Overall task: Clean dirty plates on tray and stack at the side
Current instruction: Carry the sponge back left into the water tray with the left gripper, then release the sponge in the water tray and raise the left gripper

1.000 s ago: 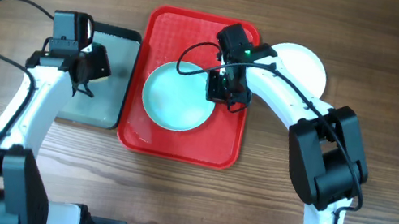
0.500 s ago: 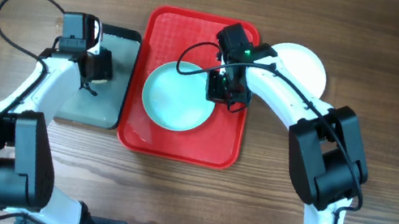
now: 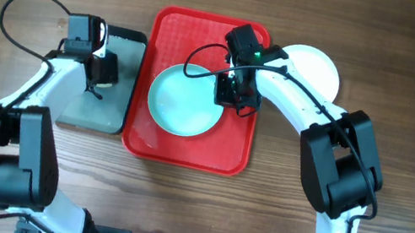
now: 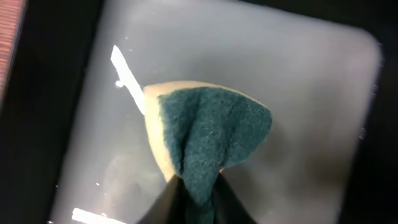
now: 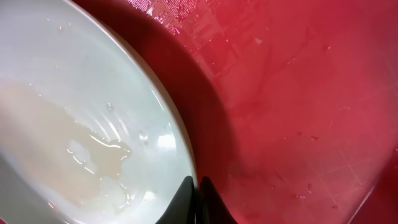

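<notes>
A light blue plate (image 3: 183, 102) lies on the red tray (image 3: 185, 148). My right gripper (image 3: 230, 96) is shut on the plate's right rim; the wrist view shows the wet plate (image 5: 81, 124) with its rim between the fingers (image 5: 198, 186), over the red tray (image 5: 298, 93). A white plate (image 3: 318, 69) lies on the table right of the tray, partly under my right arm. My left gripper (image 3: 96, 75) is opening on a sponge (image 4: 208, 134), green on top and yellow beneath, over the dark grey tray (image 4: 298, 81).
The dark grey metal tray (image 3: 101, 111) sits left of the red tray, touching it. Wooden table surrounds both. Cables loop off both arms.
My left gripper has moved down over the grey tray with the sponge. The right arm and plate have not moved.
</notes>
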You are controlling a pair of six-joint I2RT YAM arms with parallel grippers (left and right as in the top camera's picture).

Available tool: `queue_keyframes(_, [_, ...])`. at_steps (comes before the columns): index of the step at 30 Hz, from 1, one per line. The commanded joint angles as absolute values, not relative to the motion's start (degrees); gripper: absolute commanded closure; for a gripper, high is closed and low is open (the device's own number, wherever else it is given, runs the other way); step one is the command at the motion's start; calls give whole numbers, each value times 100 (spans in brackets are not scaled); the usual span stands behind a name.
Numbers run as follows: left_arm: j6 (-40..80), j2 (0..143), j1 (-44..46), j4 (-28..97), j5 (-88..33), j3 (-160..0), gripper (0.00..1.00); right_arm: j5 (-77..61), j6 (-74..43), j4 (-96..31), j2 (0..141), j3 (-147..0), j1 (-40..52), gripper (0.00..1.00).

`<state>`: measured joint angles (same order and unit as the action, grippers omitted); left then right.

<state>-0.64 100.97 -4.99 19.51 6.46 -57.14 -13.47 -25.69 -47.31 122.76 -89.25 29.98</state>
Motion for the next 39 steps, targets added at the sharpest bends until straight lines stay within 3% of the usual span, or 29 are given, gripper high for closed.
queue_keyframes(1, [-130,10138,-517,1831,1125,-5695,70,-1376,-2552,-4716,12130,-8838,3048,96])
queue_keyframes(3, [-128,10138,-517,1833,1120,-5695,61,-1376,-2556,-4713,12130,-8838,3048,96])
queue_keyframes(10, [-106,9983,-515,1846,1098,-5725,13,-1376,-2561,-4716,12130,-8838,3048,94])
queue_keyframes(17, [-64,9115,-517,1857,1100,-5918,3,-1378,-2565,-4689,12130,-8838,3048,89])
queue_keyframes(19, [-64,8809,-517,1813,1103,-5959,0,-1380,-2565,-4692,12130,-8838,3048,84])
queue_keyframes(31, [-69,8036,-517,1763,1100,-5959,0,-1372,-2547,-4696,12130,-8838,3050,71])
queue_keyframes(37, [-69,8036,-517,1959,1100,-5959,0,-1347,-2558,-4646,12149,-8838,3076,74])
queue_keyframes(39, [-69,8036,-517,2027,1100,-5959,0,-1321,-2556,-4613,12151,-8836,3105,79])
